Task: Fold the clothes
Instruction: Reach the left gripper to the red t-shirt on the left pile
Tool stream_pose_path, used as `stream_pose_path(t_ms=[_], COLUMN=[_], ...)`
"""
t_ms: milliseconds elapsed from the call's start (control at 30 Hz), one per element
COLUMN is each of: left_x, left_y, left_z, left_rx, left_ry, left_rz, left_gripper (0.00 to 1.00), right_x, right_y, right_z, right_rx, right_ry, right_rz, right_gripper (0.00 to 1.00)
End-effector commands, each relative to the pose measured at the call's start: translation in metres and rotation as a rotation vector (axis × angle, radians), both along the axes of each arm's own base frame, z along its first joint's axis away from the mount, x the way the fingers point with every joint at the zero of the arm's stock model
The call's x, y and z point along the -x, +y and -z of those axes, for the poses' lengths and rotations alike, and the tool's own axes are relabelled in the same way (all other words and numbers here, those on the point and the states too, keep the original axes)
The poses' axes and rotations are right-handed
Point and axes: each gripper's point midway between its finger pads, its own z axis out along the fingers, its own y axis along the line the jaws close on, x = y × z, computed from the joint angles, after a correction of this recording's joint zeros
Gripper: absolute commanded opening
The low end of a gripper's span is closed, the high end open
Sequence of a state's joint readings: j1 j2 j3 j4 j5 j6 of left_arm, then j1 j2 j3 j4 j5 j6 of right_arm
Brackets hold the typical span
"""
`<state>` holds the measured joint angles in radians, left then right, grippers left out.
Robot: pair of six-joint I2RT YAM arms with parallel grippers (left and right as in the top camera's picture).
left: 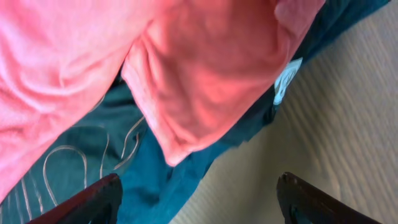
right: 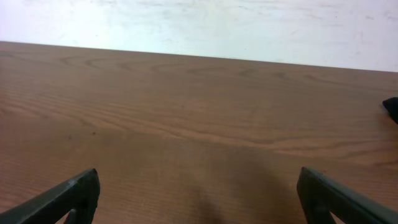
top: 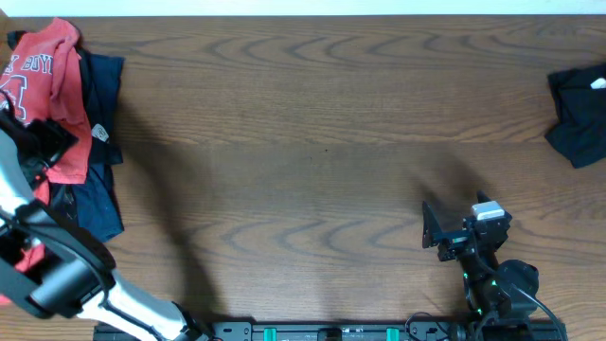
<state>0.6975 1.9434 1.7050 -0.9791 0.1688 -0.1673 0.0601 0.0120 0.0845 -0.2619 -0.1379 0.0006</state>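
- T-shirt [top: 66,104]: coral-red, with navy-and-white block lettering.
- Cloth beneath it [top: 95,204]: dark navy-teal, with pale looping lines.
- Label [left: 286,81]: white.
- Cloth at two o'clock [top: 579,118]: dark navy.
- Surface [top: 312,114]: brown wood grain.

Left arm [top: 59,275] is white with black joints; right arm [top: 497,279] black with green lights.

Table [top: 303,114]: coral T-shirt [top: 59,90] atop navy cloth [top: 99,194] left; dark cloth [top: 579,118] right
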Motion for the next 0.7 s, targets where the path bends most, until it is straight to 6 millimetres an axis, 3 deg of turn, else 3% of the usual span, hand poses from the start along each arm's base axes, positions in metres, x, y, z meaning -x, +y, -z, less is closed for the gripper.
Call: stream_pose_path(t_ms=[0, 167, 267, 500, 667], left_x=[-0.019, -0.036, -0.042, -0.044, -0.031], left_y=[0.012, 0.03, 0.035, 0.04, 0.057], left_z=[-0.024, -0.045, -0.043, 0.003, 0.027], left_rx=[-0.043, -0.082, -0.086, -0.026, -0.048], left_ry=[-0.049, -0.084, -0.089, -0.017, 0.061], left_rz=[0.022, 0.016, 0.016, 0.011, -0.01], left_gripper=[0.81, 0.81, 0.8, 0.8, 0.8], right_x=[0.0, 0.0, 0.0, 0.0, 0.0], right_y=[-0.002, -0.002, -0.002, -0.002, -0.002], right_z=[0.0, 0.0, 0.0, 0.0, 0.0], right_rx=[-0.017, -0.017, -0.017, -0.017, -0.017], right_ry=[-0.001, -0.001, -0.001, -0.001, -0.001], right_rz=[0.013, 0.013, 0.013, 0.013, 0.013], right_gripper=[0.99, 0.99, 0.99, 0.99, 0.99])
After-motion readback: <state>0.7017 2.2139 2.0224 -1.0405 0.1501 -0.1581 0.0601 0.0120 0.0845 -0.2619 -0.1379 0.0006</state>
